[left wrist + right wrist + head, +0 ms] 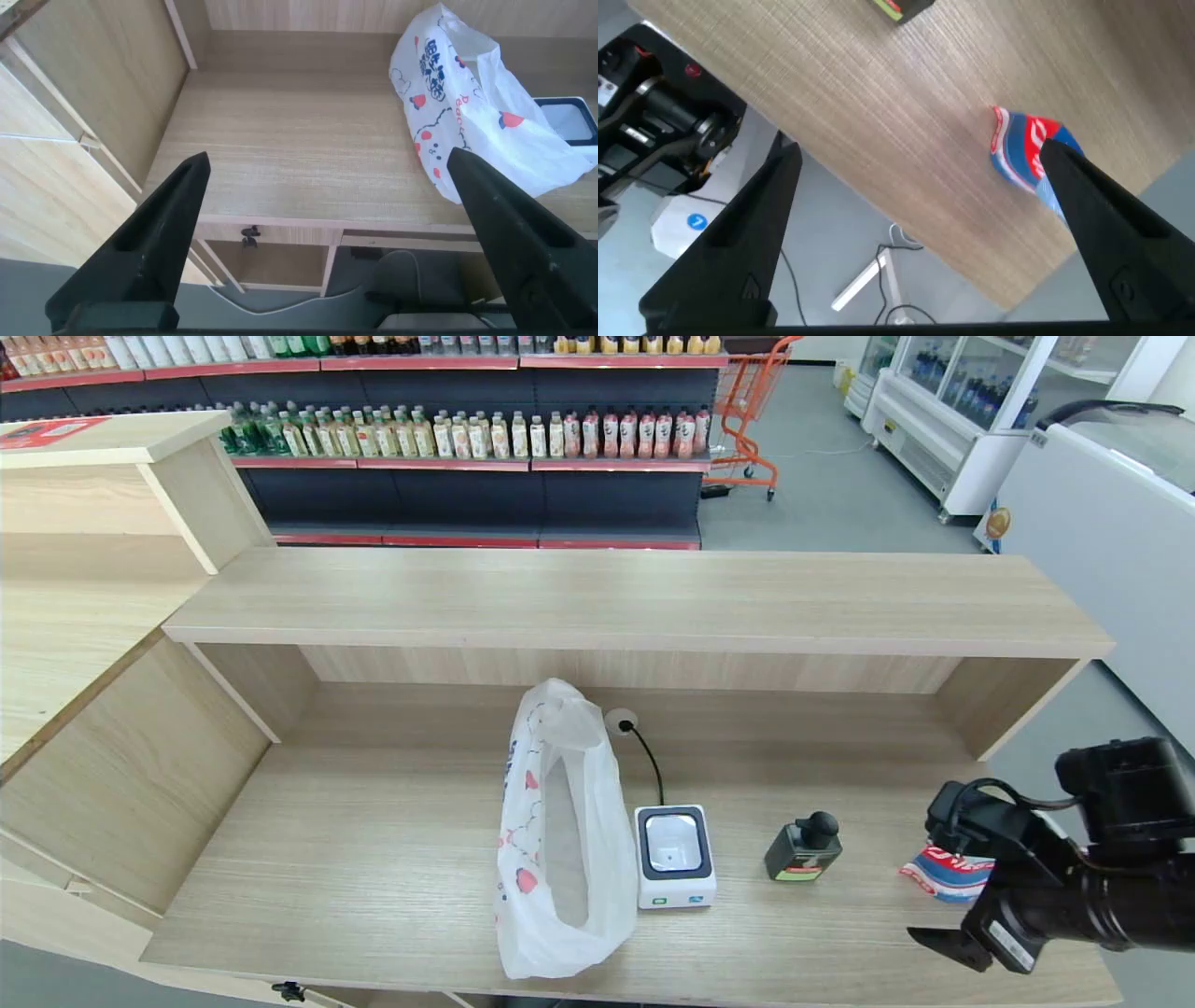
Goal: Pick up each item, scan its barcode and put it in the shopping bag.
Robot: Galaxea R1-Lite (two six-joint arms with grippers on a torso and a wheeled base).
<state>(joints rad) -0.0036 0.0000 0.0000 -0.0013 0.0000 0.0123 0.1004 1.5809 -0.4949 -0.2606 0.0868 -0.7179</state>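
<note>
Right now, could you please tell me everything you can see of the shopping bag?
The shopping bag is thin, crinkled white plastic with red and blue print. It stands slumped on the wooden counter, mouth open upward, handles bunched at its far end. Its right side seems to touch the scanner.

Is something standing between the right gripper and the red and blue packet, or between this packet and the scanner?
Nothing visible separates the open right gripper from the red and blue packet. On the way to the scanner, however, the dark bottle stands on the counter between them.
</note>
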